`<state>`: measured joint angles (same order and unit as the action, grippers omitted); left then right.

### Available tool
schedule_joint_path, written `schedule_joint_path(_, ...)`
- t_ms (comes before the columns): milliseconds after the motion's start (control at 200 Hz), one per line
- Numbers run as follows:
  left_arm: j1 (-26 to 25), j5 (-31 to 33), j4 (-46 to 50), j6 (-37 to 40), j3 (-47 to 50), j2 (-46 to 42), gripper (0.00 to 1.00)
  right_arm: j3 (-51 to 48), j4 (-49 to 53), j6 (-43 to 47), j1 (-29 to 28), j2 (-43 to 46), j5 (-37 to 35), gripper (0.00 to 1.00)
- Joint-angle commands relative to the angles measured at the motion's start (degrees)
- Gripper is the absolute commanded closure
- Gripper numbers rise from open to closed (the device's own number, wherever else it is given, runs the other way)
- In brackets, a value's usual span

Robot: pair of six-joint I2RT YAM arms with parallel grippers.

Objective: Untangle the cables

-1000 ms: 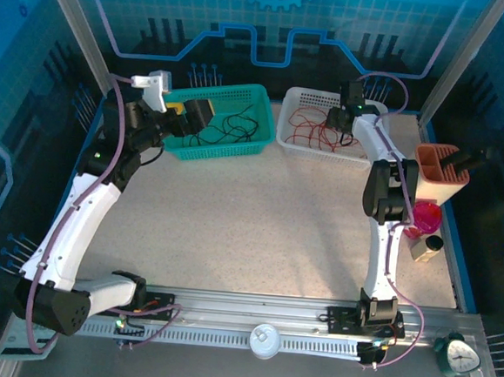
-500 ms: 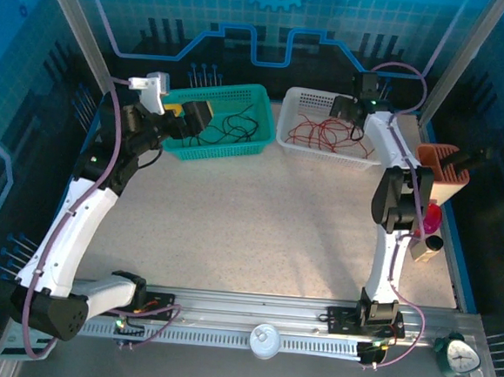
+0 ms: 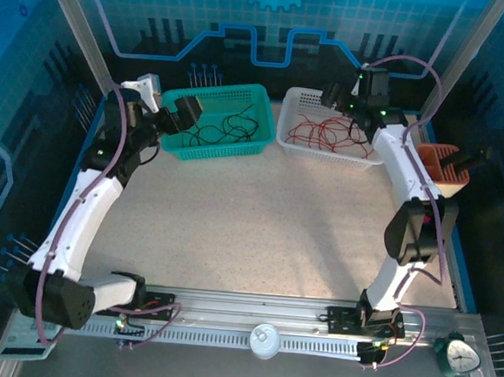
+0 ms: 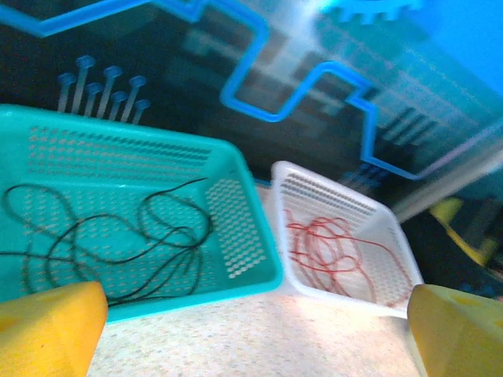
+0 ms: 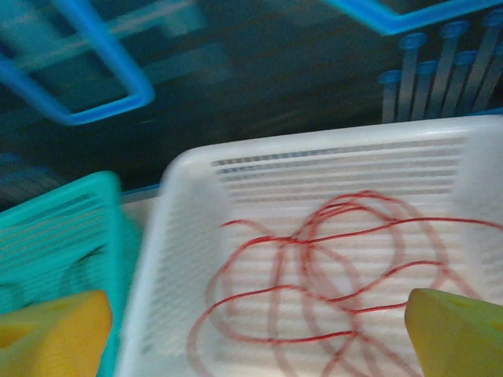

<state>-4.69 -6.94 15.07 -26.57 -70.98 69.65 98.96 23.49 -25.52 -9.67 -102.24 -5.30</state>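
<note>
Speckled bench (image 3: 249, 223) holds black cables (image 3: 231, 124) in a teal basket (image 3: 224, 150), red cables (image 3: 322, 131) in a white basket (image 3: 325, 151). Left claw (image 3: 187, 109) and right claw (image 3: 339, 99) — fingers apart, empty.

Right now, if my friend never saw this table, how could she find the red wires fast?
Look to the far edge of the speckled table, where two baskets sit side by side. Pick the white basket on the right; the red cables lie curled in a loose heap on its floor. The teal basket beside it holds black cables, so colour tells them apart.
</note>
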Motion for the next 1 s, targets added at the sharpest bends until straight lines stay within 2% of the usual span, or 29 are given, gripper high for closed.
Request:
schedule_joint_path(0, 4.2, 3.0, -3.3, -6.0, 2.7, 2.3, 0.01, -7.0, -6.0, -2.3, -5.1, 6.9, 8.0, 0.04)
schedule_joint_path(205, 15.1, 2.9, -11.2, -19.5, 9.2, 7.5, 0.01, -20.6, -10.2, -3.3, -15.6, 17.2, 9.5, 0.04)
schedule_joint_path(405, 22.2, -2.7, -18.8, -32.4, 11.2, 17.8, 0.01, -29.2, -10.5, -3.5, -23.0, 24.8, 5.4, 0.05)
schedule_joint_path(565, 23.0, -3.8, -20.5, -34.6, 8.3, 24.5, 0.04, -32.5, -7.6, -2.2, -26.0, 30.0, 0.6, 0.05)
schedule_joint_path(785, 23.1, -3.8, -23.6, -41.4, 6.4, 32.0, 0.10, -34.3, -5.6, -0.8, -26.4, 34.5, -4.5, 0.05)
schedule_joint_path(995, 23.1, -3.5, -24.0, -41.6, 2.1, 37.3, 0.14, -33.0, -3.4, 0.1, -26.4, 35.5, -5.3, 0.05)
